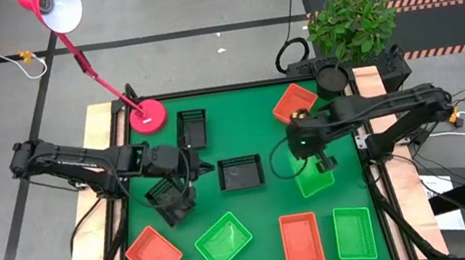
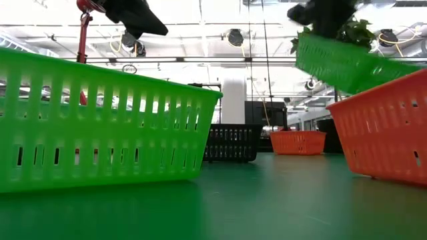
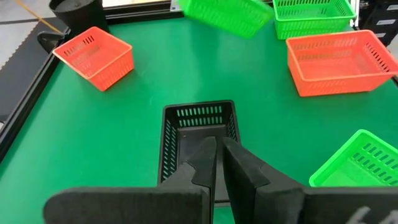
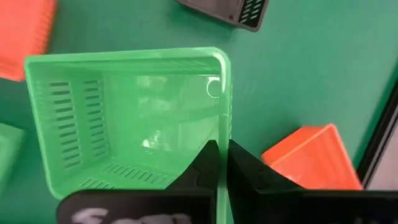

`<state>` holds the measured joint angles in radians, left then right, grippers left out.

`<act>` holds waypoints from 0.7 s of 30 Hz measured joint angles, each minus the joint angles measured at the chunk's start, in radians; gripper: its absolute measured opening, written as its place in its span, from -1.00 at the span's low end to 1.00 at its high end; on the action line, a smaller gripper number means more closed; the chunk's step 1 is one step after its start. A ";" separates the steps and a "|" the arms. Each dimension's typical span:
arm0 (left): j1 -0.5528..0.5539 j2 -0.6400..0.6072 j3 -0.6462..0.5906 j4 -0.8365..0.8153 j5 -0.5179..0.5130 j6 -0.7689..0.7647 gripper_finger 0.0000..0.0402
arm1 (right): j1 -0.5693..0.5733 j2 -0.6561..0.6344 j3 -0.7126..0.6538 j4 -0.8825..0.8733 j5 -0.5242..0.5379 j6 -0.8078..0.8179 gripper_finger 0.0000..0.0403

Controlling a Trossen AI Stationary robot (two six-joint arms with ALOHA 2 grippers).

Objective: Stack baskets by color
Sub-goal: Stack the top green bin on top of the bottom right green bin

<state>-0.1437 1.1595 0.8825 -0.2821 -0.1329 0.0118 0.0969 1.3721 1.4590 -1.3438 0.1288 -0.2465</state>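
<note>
There are three green baskets: one at the lower middle (image 1: 223, 241), one at the lower right (image 1: 354, 232) and one at the middle right (image 1: 314, 179).

There are three red-orange baskets (image 1: 153, 254) (image 1: 301, 238) (image 1: 294, 103).

There are three black baskets (image 1: 192, 128) (image 1: 240, 173) (image 1: 171, 201).

There is one pink lamp (image 1: 147, 116) and one leafy plant (image 1: 351, 22).

Left arm reaches in from the table's left side, elbow bent, left gripper (image 1: 176, 195) near table centre-left, fingers (image 3: 200, 167) almost together, holding nothing, raised well above the table. Right arm comes in from the right edge, right gripper (image 1: 319, 163) raised off the table, fingers (image 4: 210, 163) clamped on the rim of a green basket (image 4: 127, 118).
</note>
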 joint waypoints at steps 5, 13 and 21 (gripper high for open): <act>-0.009 0.000 0.000 0.000 0.000 -0.003 -0.85 | 0.064 -0.071 0.021 -0.073 -0.104 0.180 -0.98; -0.009 0.000 0.000 0.002 0.000 -0.012 -0.85 | 0.162 -0.146 0.021 -0.113 -0.276 0.474 -0.98; -0.009 0.000 0.000 0.003 0.000 -0.015 -0.85 | 0.308 -0.163 0.020 -0.113 -0.315 0.724 -0.97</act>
<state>-0.1532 1.1593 0.8825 -0.2790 -0.1333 -0.0032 0.4050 1.2087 1.4792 -1.4567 -0.1861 0.4774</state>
